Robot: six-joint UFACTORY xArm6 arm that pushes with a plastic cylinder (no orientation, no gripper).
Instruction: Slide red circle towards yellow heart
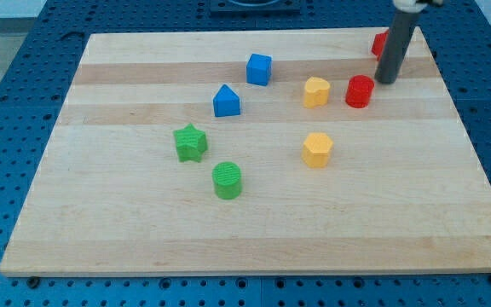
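The red circle [359, 91] stands at the board's upper right. A yellow block that looks like the heart [316, 91] sits just to its left, a small gap apart. My tip [387, 82] rests on the board just to the right of the red circle and slightly above it, close to it; I cannot tell if they touch. The dark rod rises from the tip to the view's top edge.
A second red block [379, 43] is partly hidden behind the rod near the board's top edge. A second yellow block [317, 149] lies below the heart. A blue cube [259, 69], a blue house-shaped block [226, 101], a green star [190, 142] and a green circle [227, 181] sit left of centre.
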